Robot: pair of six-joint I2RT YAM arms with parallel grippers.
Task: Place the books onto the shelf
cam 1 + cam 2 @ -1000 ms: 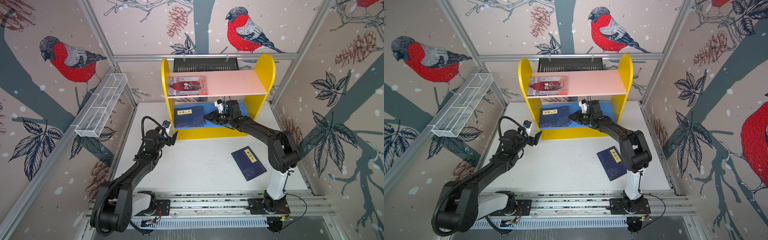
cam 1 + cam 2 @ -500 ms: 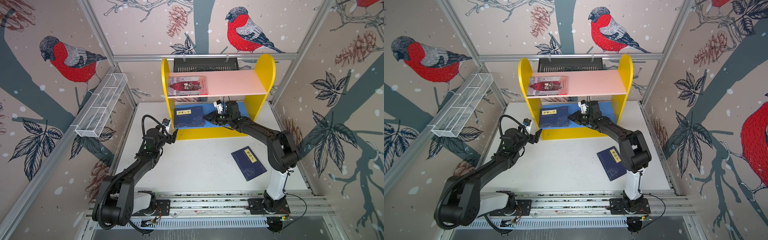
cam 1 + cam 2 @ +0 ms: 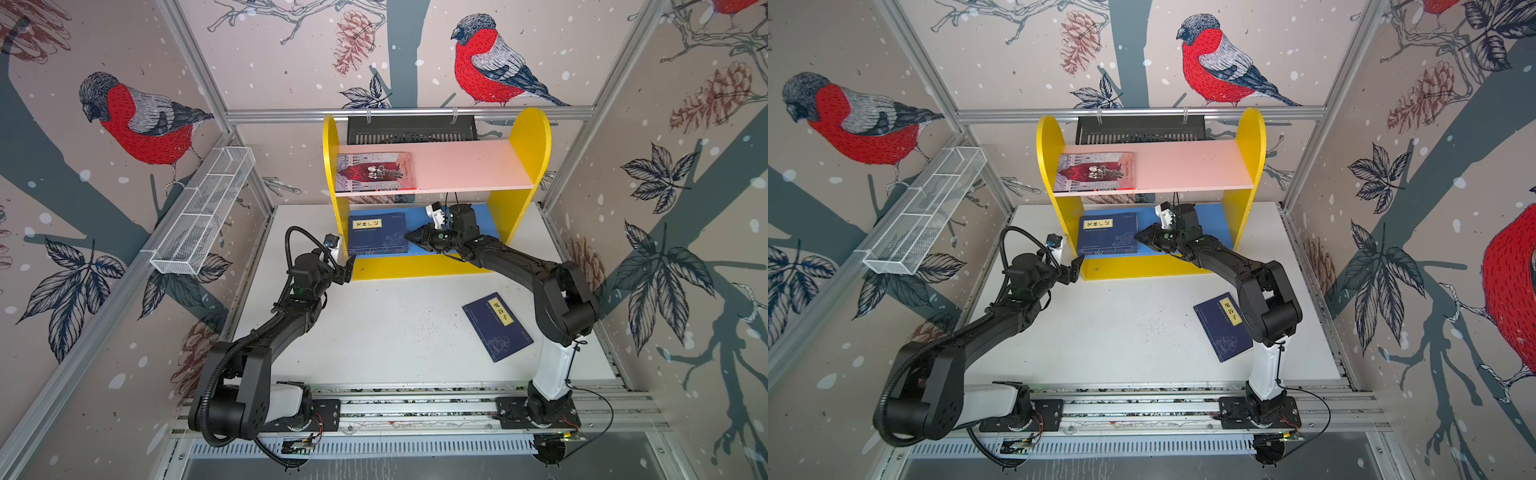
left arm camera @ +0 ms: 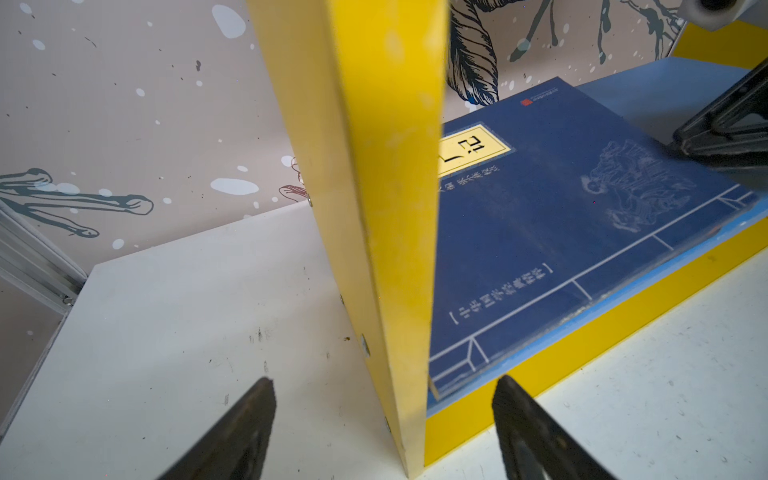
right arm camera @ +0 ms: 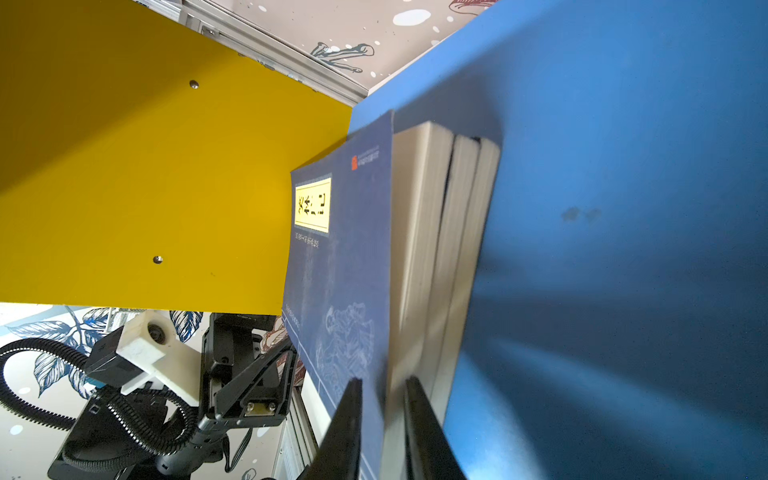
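Note:
The shelf [image 3: 519, 137] stands at the back. A grey-lilac book [image 3: 374, 171] lies on its pink board. A stack of three navy books [image 3: 376, 232] lies on the blue board [image 5: 623, 208] against the left yellow panel [image 4: 374, 166]. My right gripper [image 5: 383, 380] is shut on the top navy book [image 5: 345, 249] at the stack's right edge, one finger on the cover and one under it. My left gripper [image 4: 383, 380] is open, its fingers either side of that panel's front edge well above the table. Another navy book [image 3: 496, 326] lies flat on the table at the right, beside my right arm.
A white wire basket [image 3: 203, 212] hangs on the left wall. A black slotted tray [image 3: 411, 129] hangs behind the shelf. The pink board overhangs my right gripper [image 3: 411, 237]. The white table [image 3: 395, 332] lies between the arms.
My left gripper has crept a little closer to the shelf's left front corner. The right gripper and the stack have hardly moved.

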